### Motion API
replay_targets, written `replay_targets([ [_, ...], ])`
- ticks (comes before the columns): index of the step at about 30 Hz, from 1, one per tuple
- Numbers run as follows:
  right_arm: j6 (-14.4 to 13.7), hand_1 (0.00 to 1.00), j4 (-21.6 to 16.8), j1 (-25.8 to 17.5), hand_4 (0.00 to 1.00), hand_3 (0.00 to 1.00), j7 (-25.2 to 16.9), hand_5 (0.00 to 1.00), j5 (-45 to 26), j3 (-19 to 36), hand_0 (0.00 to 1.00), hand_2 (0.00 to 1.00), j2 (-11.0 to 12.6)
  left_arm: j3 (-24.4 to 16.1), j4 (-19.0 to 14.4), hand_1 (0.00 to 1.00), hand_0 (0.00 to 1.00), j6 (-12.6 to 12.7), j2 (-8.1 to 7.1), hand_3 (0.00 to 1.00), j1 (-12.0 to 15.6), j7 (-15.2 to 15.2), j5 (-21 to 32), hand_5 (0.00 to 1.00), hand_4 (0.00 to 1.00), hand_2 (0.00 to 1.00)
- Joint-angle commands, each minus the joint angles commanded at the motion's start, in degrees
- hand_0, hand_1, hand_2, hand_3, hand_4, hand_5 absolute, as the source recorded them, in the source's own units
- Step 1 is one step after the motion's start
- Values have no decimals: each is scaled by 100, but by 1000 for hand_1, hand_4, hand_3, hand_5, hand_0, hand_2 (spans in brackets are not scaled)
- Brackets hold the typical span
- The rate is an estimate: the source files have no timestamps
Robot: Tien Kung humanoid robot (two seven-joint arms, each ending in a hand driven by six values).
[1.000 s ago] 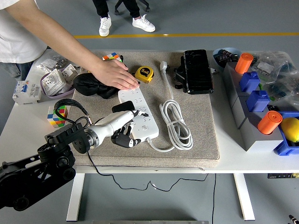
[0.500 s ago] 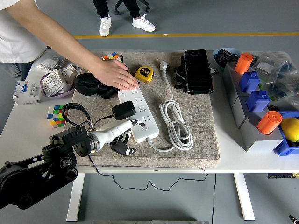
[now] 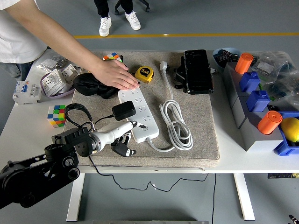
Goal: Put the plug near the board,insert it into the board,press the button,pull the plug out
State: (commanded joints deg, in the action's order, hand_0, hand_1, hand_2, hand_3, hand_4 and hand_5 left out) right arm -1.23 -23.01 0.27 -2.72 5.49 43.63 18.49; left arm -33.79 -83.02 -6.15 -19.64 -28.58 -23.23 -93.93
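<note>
A white power board (image 3: 143, 108) lies lengthwise on the grey mat (image 3: 201, 133). A black plug (image 3: 124, 110) stands on the board's left side about halfway along, and its black cord (image 3: 77, 111) loops off to the left. My left hand (image 3: 125, 140) sits just below and left of the plug, at the board's near left corner, apart from the plug. One finger is stretched out onto the button at the board's near end; the others are curled and hold nothing. A person's hand (image 3: 114, 74) rests flat on the board's far end.
The board's own white cable (image 3: 175, 123) lies coiled to its right. A yellow tape measure (image 3: 144, 73), a black case (image 3: 197, 71) and a black pouch (image 3: 86, 85) sit at the back. A colour cube (image 3: 56, 115) is at the left. Grey, blue and orange blocks (image 3: 254, 100) stand at the right.
My left hand has let go of the plug and come down, one finger stretched out to the board's button. The plug now stands uncovered on the board. The person's hand has not moved.
</note>
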Motion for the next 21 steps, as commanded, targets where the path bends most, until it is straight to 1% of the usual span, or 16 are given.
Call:
replay_targets([
  [15, -2, 670, -3, 8, 843, 562, -6, 487, -2, 7, 616, 674, 0, 87, 12, 89, 44, -151, -15, 860, -63, -107, 88, 2, 792, 153],
  [21, -4, 670, -7, 3, 843, 561, -10, 487, -1, 8, 616, 674, -4, -89, -52, 89, 44, -19, -37, 851, -44, 83, 92, 2, 791, 153],
])
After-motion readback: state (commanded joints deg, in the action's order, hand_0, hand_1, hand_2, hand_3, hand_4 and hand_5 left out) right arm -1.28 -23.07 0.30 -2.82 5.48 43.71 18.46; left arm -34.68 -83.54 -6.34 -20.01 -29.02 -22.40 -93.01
